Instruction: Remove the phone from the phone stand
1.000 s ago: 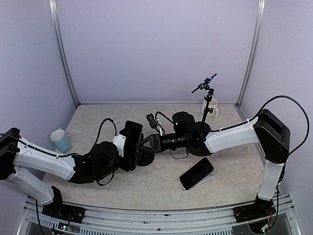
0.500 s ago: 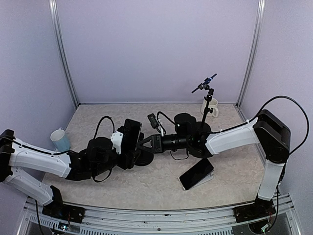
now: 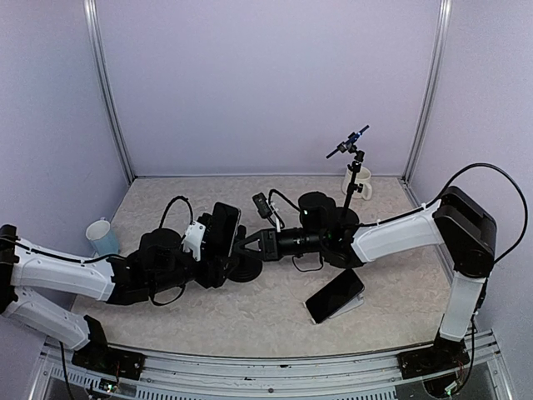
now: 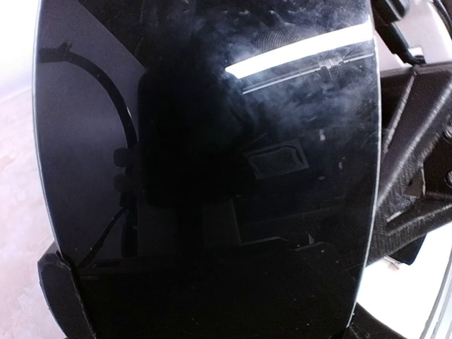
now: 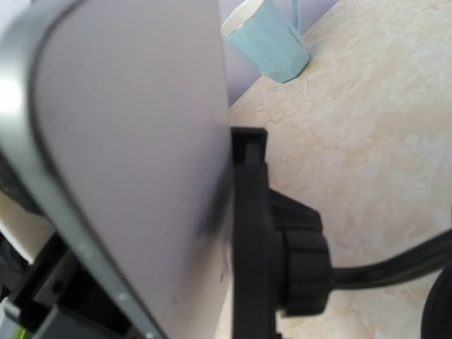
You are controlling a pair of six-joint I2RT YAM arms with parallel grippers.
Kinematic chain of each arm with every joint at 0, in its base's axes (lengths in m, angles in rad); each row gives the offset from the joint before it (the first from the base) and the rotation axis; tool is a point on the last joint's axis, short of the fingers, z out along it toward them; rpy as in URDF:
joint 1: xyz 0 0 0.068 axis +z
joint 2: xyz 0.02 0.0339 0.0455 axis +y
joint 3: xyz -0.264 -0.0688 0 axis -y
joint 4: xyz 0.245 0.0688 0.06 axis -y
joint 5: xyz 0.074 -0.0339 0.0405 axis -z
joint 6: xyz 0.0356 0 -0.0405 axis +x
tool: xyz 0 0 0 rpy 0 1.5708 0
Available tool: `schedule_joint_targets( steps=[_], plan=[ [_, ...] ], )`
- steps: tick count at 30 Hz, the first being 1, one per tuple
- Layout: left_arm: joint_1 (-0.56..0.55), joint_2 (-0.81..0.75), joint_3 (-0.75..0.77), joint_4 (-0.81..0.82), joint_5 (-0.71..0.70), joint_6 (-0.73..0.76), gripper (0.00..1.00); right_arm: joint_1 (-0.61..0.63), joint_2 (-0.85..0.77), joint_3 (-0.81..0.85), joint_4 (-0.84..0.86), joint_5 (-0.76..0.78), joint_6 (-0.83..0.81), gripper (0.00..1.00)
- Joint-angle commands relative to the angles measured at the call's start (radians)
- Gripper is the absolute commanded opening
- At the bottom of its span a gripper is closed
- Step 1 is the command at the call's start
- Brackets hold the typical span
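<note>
The phone (image 3: 221,227) stands nearly upright on its stand (image 3: 244,268), caught between the two arms, which meet nose to nose over the middle of the table (image 3: 275,312). The left gripper (image 3: 206,243) is pressed up against the screen side. Its wrist camera sees almost nothing but black glass, so I cannot tell whether those jaws are closed on the phone's edges, though that looks to be the aim. The right gripper (image 3: 250,243) comes in from behind, its fingers nearly closed just at the stand's post. I would guess it is there to brace the stand while the other arm pulls, but whether it is actually clamping cannot be made out.

The screen is glossy and smeared with fingerprints, catching a bright strip of light. The back, just ahead of the right jaws, is smooth matte grey with a rounded metal-looking rim. Behind it sits the stand's black plastic cradle arm with a ribbed knob, over a round, heavy-looking base.

A pale blue mug (image 5: 268,39) stands well beyond the right jaws. A second phone (image 3: 334,293) lies flat beside the right forearm.
</note>
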Motion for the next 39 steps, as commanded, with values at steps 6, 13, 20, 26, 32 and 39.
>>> schedule_joint_targets(
  steps=[6, 13, 20, 26, 32, 39],
  plan=[
    [-0.047, 0.048, 0.130, 0.153, 0.207, 0.048, 0.19, -0.031, 0.012, 0.064, -0.121, 0.039, -0.040, 0.00],
    [-0.059, 0.010, 0.160, 0.164, 0.279, 0.011, 0.19, -0.033, 0.012, 0.071, -0.136, 0.071, -0.044, 0.00],
    [0.075, -0.118, 0.164, -0.040, 0.169, -0.102, 0.20, -0.045, 0.011, 0.072, -0.132, 0.069, -0.041, 0.00],
    [0.271, -0.180, 0.227, -0.340, 0.119, -0.145, 0.23, -0.058, 0.012, 0.077, -0.138, 0.050, -0.049, 0.00],
    [0.513, -0.084, 0.350, -0.651, 0.187, -0.147, 0.24, -0.068, 0.022, 0.092, -0.147, 0.019, -0.061, 0.00],
    [0.671, 0.142, 0.459, -0.835, 0.219, -0.079, 0.21, -0.073, 0.030, 0.103, -0.138, 0.002, -0.062, 0.00]
  ],
)
